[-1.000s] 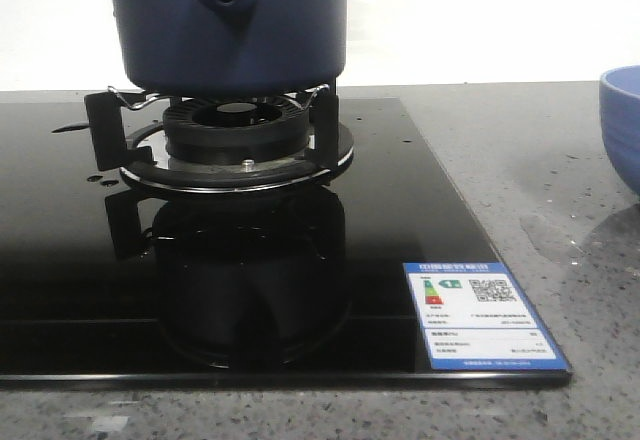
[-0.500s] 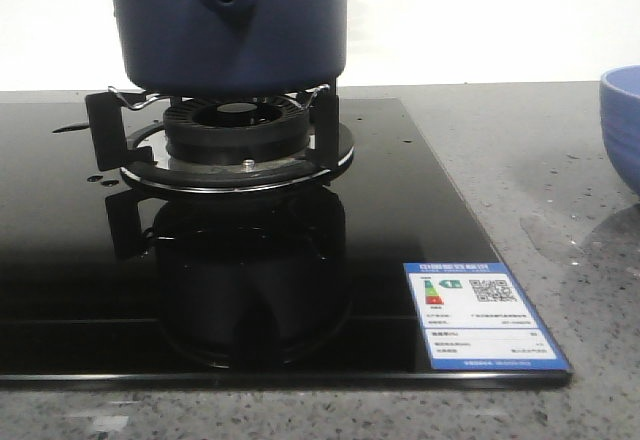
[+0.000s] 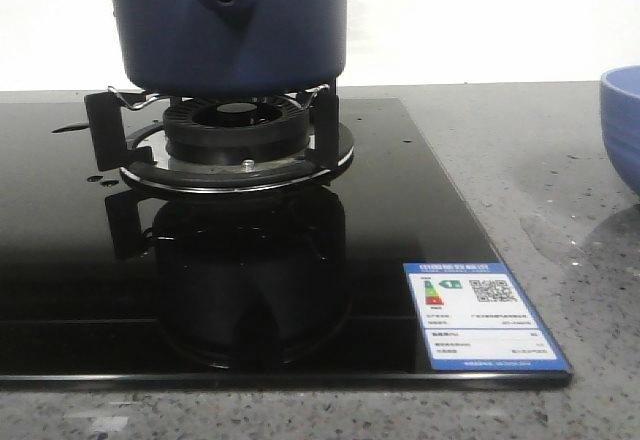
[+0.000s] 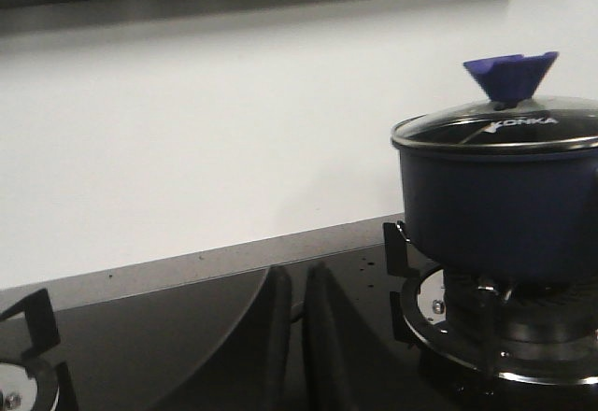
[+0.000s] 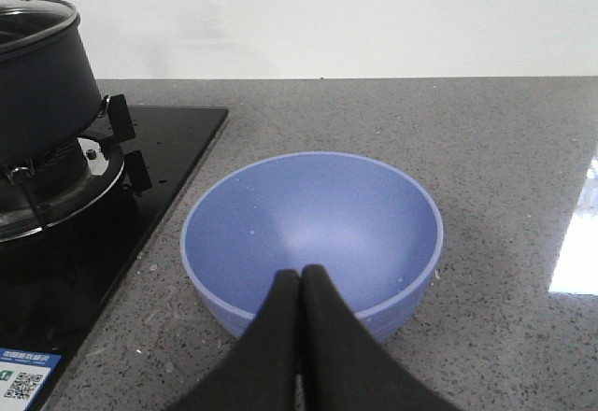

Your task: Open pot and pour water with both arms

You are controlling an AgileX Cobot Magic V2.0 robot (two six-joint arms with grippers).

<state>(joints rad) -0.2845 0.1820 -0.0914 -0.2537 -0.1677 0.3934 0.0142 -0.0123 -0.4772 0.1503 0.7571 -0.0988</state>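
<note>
The pot (image 3: 228,22) sits on the stove ring (image 3: 236,140), its glass lid (image 4: 500,129) still on — the front view cuts off its top. The left gripper (image 4: 292,336) looks almost closed (a thin gap shows), holding nothing. The right gripper (image 5: 301,336) is pressed shut and empty in front of the blue bowl (image 5: 312,233).

"KONKA" on the pot's glass lid (image 4: 505,129), energy label sticker (image 3: 480,314) with QR code on the cooktop (image 3: 60,260), print too small to read

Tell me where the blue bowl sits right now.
In the front view the blue bowl sits at the far right on the grey countertop, right of the black cooktop carrying the pot.
</note>
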